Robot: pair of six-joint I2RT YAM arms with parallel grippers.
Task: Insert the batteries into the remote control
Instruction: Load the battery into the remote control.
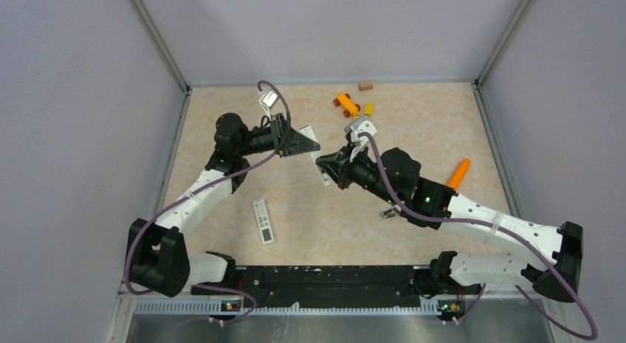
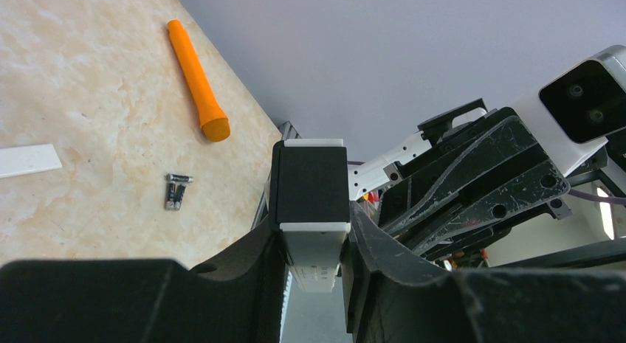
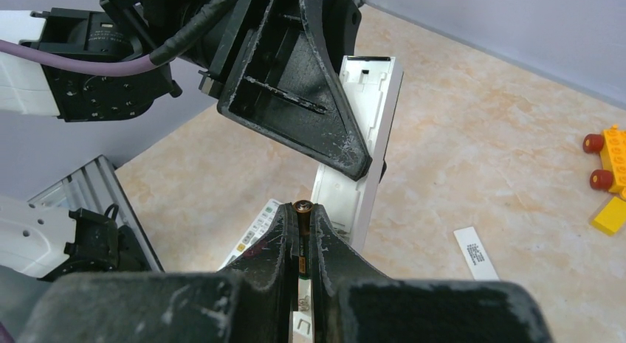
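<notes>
My left gripper (image 1: 301,144) is shut on the white remote control (image 1: 310,136) and holds it above the table; in the left wrist view the remote (image 2: 316,254) sits between the jaws of my left gripper (image 2: 314,240). In the right wrist view the remote (image 3: 365,114) shows its open battery bay. My right gripper (image 1: 329,170) is shut on one dark battery (image 3: 302,229), and in the right wrist view this gripper (image 3: 299,210) has the battery over the remote's open bay. Loose batteries (image 2: 175,190) lie on the table. The white back cover (image 3: 476,253) lies flat beside them.
A second remote with buttons (image 1: 263,220) lies near the left arm. An orange carrot-shaped toy (image 1: 458,173) lies at the right. Orange and yellow toy blocks (image 1: 345,103) and a brown block (image 1: 365,85) sit at the back. Grey walls enclose the table.
</notes>
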